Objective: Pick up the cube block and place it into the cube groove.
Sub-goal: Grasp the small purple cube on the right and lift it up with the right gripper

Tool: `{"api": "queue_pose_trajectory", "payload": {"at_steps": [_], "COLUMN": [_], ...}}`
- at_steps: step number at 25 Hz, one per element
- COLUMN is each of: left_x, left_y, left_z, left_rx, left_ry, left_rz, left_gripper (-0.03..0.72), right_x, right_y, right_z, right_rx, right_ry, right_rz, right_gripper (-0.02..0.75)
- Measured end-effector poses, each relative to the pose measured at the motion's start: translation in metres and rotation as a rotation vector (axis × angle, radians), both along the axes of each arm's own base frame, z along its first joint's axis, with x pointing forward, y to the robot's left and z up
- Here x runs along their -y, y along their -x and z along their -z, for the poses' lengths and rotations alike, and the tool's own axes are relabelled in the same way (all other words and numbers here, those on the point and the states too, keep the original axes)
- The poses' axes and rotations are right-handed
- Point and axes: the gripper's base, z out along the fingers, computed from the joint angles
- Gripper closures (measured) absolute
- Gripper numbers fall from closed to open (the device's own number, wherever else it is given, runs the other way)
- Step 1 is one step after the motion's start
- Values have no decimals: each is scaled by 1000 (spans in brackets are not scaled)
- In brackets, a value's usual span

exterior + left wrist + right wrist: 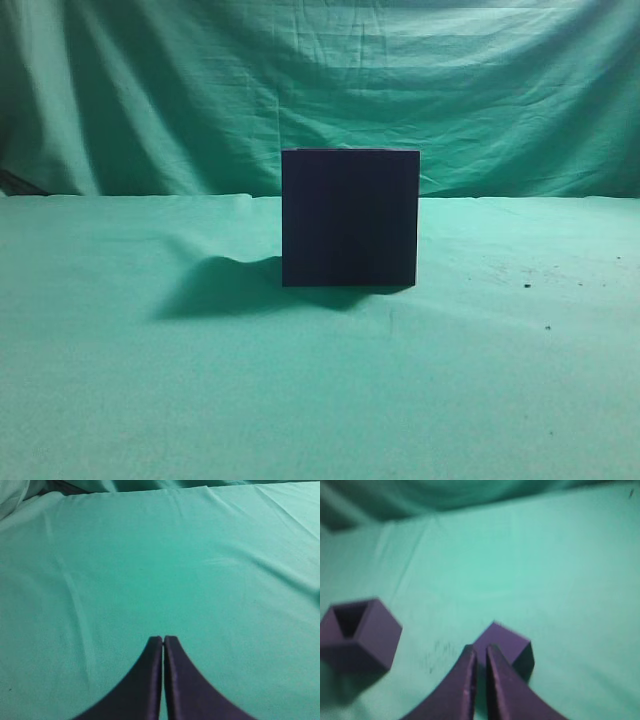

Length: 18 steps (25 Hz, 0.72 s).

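Note:
The large dark navy box [349, 217] stands on the green cloth in the middle of the exterior view; its top opening does not show there. In the right wrist view the box [367, 640] sits at the left with its square groove [348, 619] facing up. The small purple cube block [510, 641] lies on the cloth just beyond my right gripper [481, 651], whose fingers are nearly together with nothing between them. My left gripper [163, 639] is shut and empty over bare cloth. Neither gripper shows in the exterior view, and the cube does not show there.
Green cloth [150, 400] covers the table and hangs as a backdrop behind it. A few dark specks [527, 285] lie on the cloth at the right. The box casts a shadow [220, 285] to its left.

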Motion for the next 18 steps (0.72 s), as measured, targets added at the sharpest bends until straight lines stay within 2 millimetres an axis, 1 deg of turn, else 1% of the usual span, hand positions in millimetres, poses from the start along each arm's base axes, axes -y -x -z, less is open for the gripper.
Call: {"api": "queue_pose_trajectory", "payload": {"at_steps": [2, 4, 8, 11, 13, 15, 18], "left_x": [0, 0, 0, 0, 0, 0, 0], "left_y": [0, 0, 0, 0, 0, 0, 0], "left_z": [0, 0, 0, 0, 0, 0, 0], "left_rx": [0, 0, 0, 0, 0, 0, 0], "left_ry": [0, 0, 0, 0, 0, 0, 0], "left_rz": [0, 0, 0, 0, 0, 0, 0], "left_gripper": [688, 688, 688, 688, 688, 688, 688], "right_x": [-3, -5, -8, -9, -11, -16, -27], "right_y": [-11, -19, -35, -56, -75, -90, -112], "right_z": [-5, -10, -23, -40, -51, -55, -54], "right_rx": [-114, -210, -351, -473, -535, -604, -707], "right_ry": [8, 33, 173, 231, 287, 392, 591], "right_rz": [-32, -73, -209, -277, -327, -394, -494], "right_gripper": [689, 689, 689, 689, 689, 689, 689]}}
